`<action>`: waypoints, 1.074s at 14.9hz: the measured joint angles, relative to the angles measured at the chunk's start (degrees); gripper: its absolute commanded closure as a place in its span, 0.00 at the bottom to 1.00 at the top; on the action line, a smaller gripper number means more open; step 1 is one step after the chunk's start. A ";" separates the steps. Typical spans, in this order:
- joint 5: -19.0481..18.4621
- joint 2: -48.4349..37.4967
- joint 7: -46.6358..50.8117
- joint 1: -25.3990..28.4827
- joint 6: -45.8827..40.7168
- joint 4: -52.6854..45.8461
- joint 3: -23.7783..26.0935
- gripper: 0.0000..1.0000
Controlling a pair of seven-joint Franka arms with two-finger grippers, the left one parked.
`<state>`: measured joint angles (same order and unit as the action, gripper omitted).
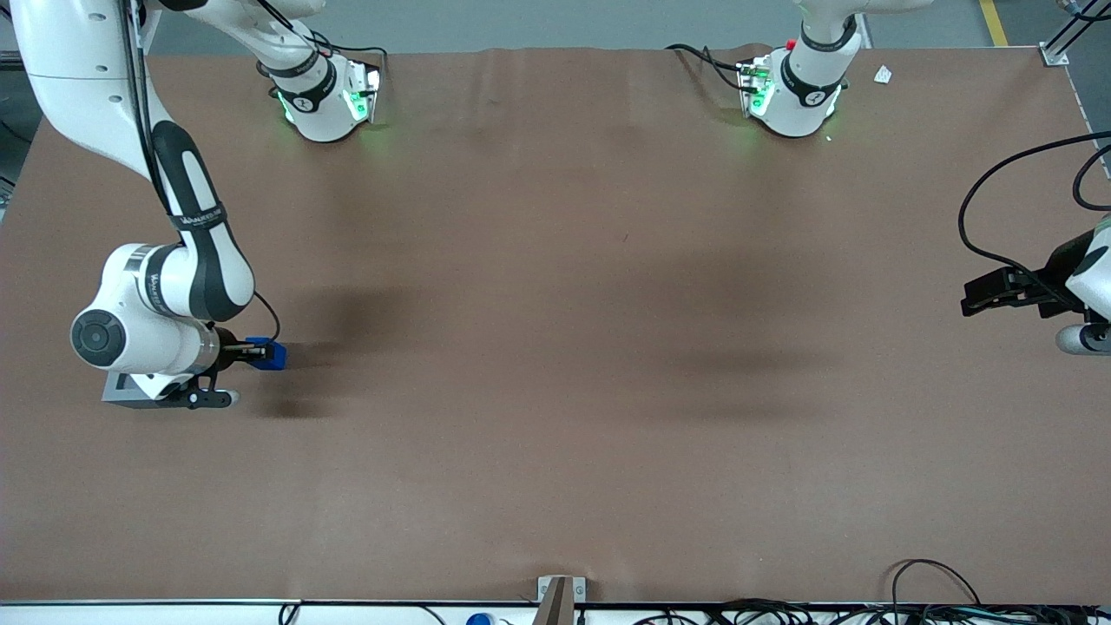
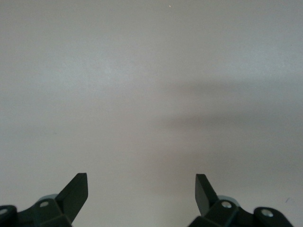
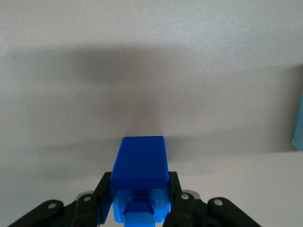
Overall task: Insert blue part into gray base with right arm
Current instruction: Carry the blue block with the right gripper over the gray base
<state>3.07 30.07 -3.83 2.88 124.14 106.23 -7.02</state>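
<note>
My right gripper (image 1: 259, 354) is low over the brown table toward the working arm's end, shut on the blue part (image 1: 274, 356). In the right wrist view the black fingers (image 3: 102, 194) press both sides of the blue part (image 3: 140, 161), and its narrower stub points back toward the wrist. I cannot tell whether the block touches the cloth. The gray base (image 1: 121, 392) sits close by, slightly nearer the front camera than the gripper. It is mostly hidden under the right arm (image 1: 165, 295), with only a corner and one side showing.
The brown cloth (image 1: 555, 391) covers the whole table. Both arm bases (image 1: 325, 100) stand along the edge farthest from the front camera. A metal bracket (image 1: 560, 595) and cables (image 1: 937, 599) sit at the near edge. A pale edge of some object (image 3: 299, 123) appears in the right wrist view.
</note>
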 measured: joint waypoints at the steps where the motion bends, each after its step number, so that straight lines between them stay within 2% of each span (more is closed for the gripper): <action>1: 0.00 0.00 0.00 -0.08 0.04 0.00 -0.05 0.97; 7: 0.03 0.00 0.06 -1.06 -0.08 -2.43 -0.36 1.00; 10: -0.01 -0.02 0.14 -1.67 -4.25 -6.38 -0.64 1.00; 16: -2.40 -0.12 -2.93 -7.80 -12.14 -15.36 -0.99 1.00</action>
<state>0.66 29.95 -6.76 -4.93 112.00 90.87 -8.01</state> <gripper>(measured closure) 0.489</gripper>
